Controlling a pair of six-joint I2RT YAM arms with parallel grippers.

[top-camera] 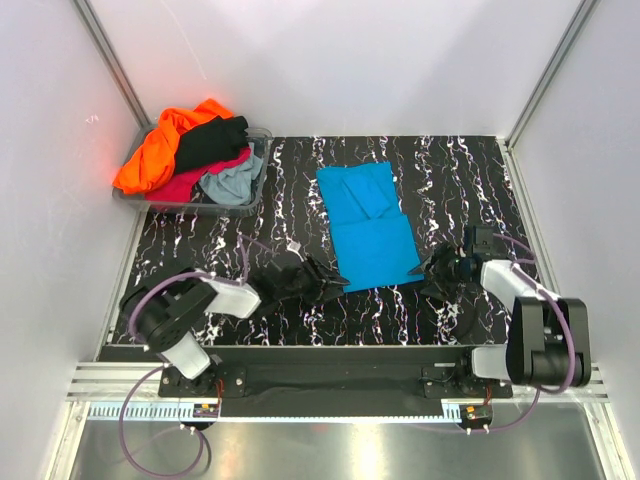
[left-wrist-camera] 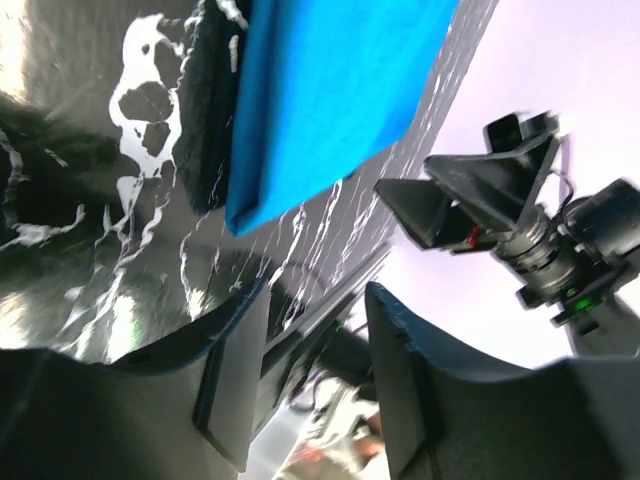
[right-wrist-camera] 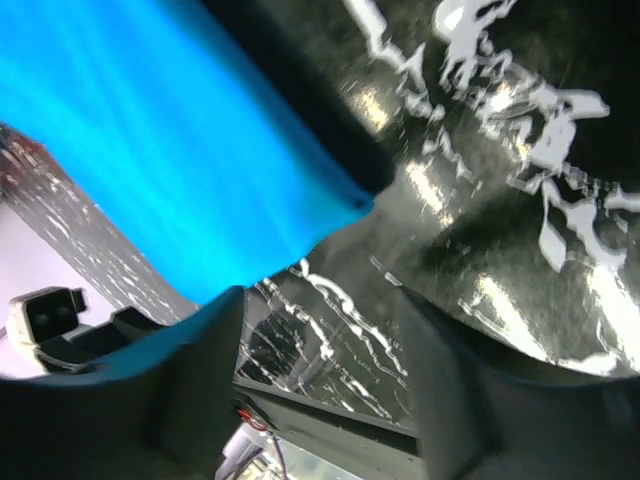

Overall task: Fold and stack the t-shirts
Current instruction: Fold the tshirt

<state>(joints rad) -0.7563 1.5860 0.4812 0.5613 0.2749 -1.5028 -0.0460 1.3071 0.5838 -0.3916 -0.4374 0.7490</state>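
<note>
A turquoise-blue t-shirt lies folded into a long strip in the middle of the black marbled table. My left gripper sits just off its near left corner, open, nothing between its fingers. My right gripper is beside the near right corner, also open and empty. The left wrist view shows the blue shirt's corner ahead of the left gripper. In the right wrist view the shirt's edge lies just beyond the right gripper. Orange, black, crimson and grey t-shirts are heaped in the bin.
The clear plastic bin stands at the table's far left corner against the white wall. White walls close in the table on three sides. The right arm's gripper shows across the left wrist view.
</note>
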